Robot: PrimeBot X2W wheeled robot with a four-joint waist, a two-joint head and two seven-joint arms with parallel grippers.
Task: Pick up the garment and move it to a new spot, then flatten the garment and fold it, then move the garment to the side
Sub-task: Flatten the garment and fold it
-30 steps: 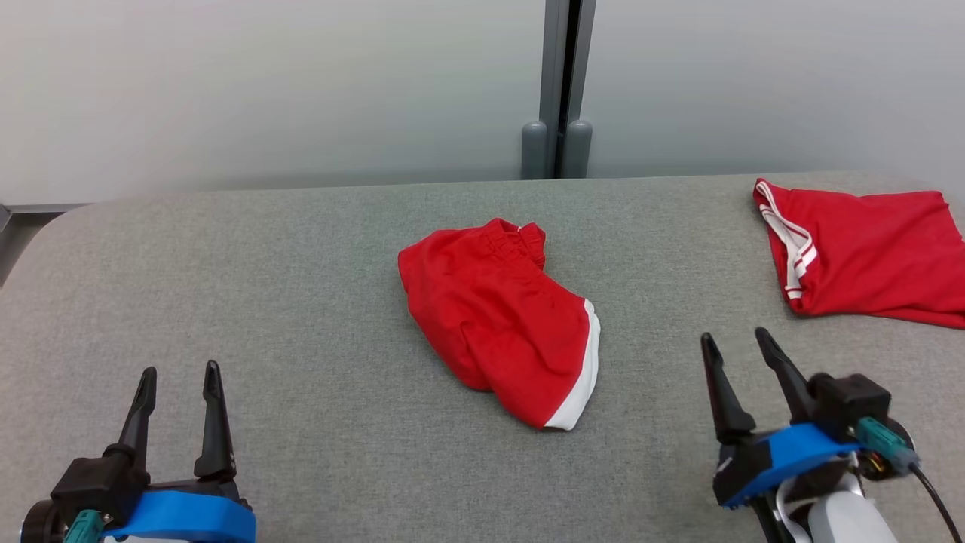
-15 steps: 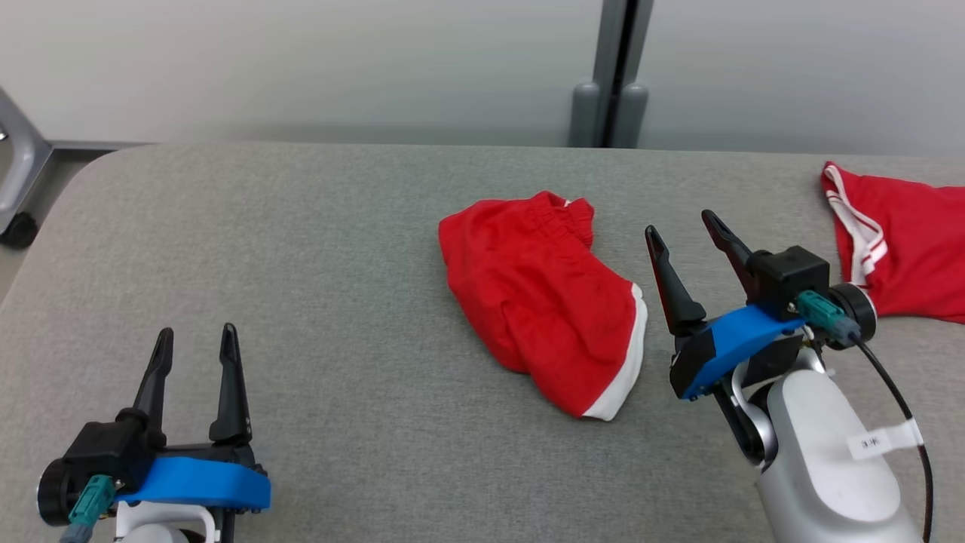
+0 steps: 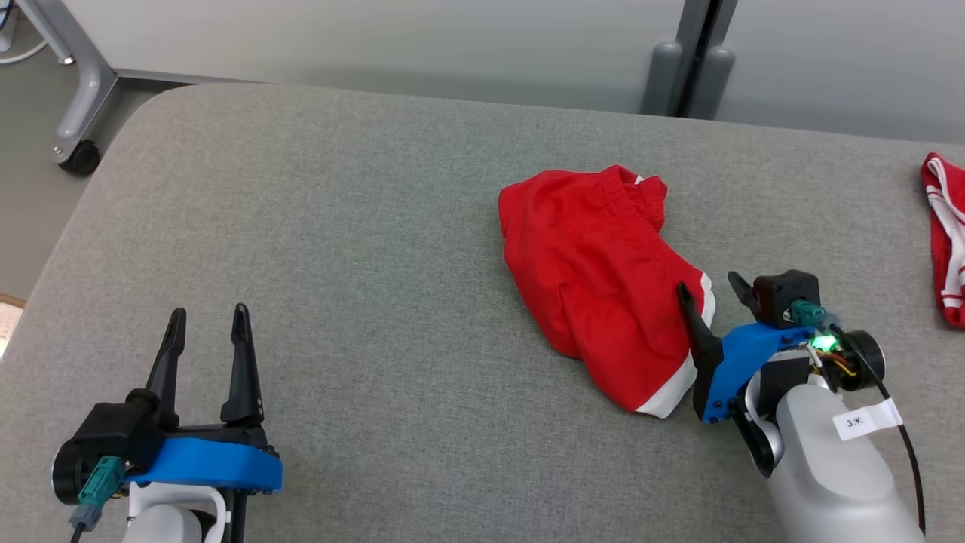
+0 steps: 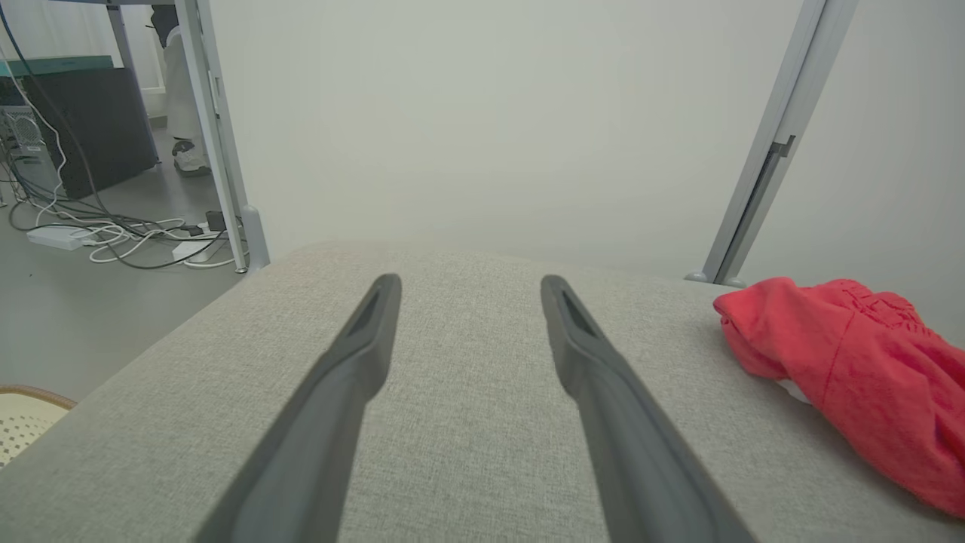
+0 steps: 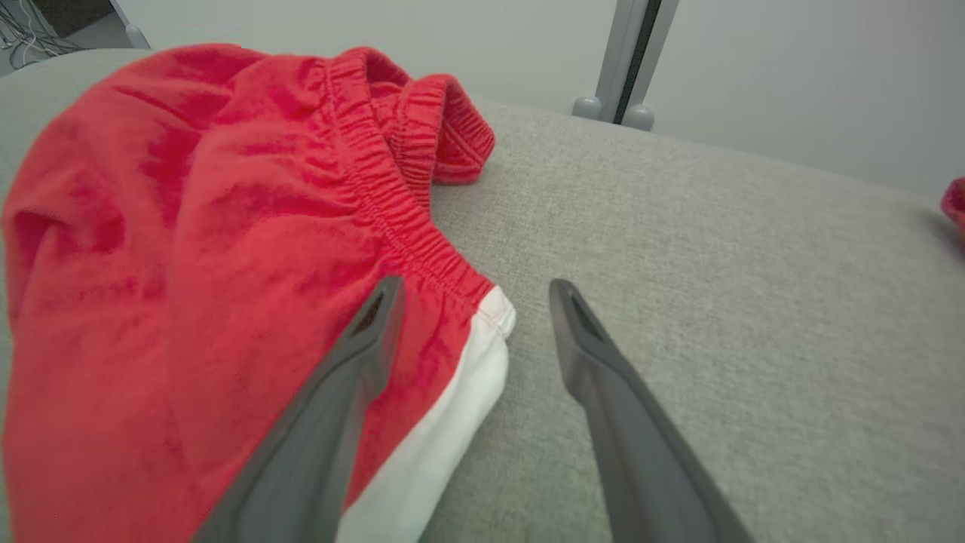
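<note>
The garment (image 3: pixel 595 279) is a pair of red shorts with a white hem, lying crumpled on the grey table (image 3: pixel 362 226). My right gripper (image 3: pixel 709 286) is open at its right edge. In the right wrist view one finger lies over the garment's (image 5: pixel 211 226) red cloth by the hem and the other over bare table, the right gripper (image 5: pixel 475 290) straddling the white corner with nothing pinched. Near the table's front left, my left gripper (image 3: pixel 209 311) stands open and empty, far from the cloth. Over bare table in the left wrist view, the left gripper (image 4: pixel 469 283) has the garment (image 4: pixel 852 362) off to its right.
A second red garment with white stripes (image 3: pixel 946 241) lies at the table's right edge. A wheeled metal leg (image 3: pixel 79 113) stands on the floor beyond the rounded left corner. A grey post (image 3: pixel 690 68) rises behind the table. Cables (image 4: pixel 113 234) lie on the floor.
The head camera has swung left and down, shifting the whole picture. My right gripper has travelled forward and left to the garment's white hem. The left gripper has moved only a little, open.
</note>
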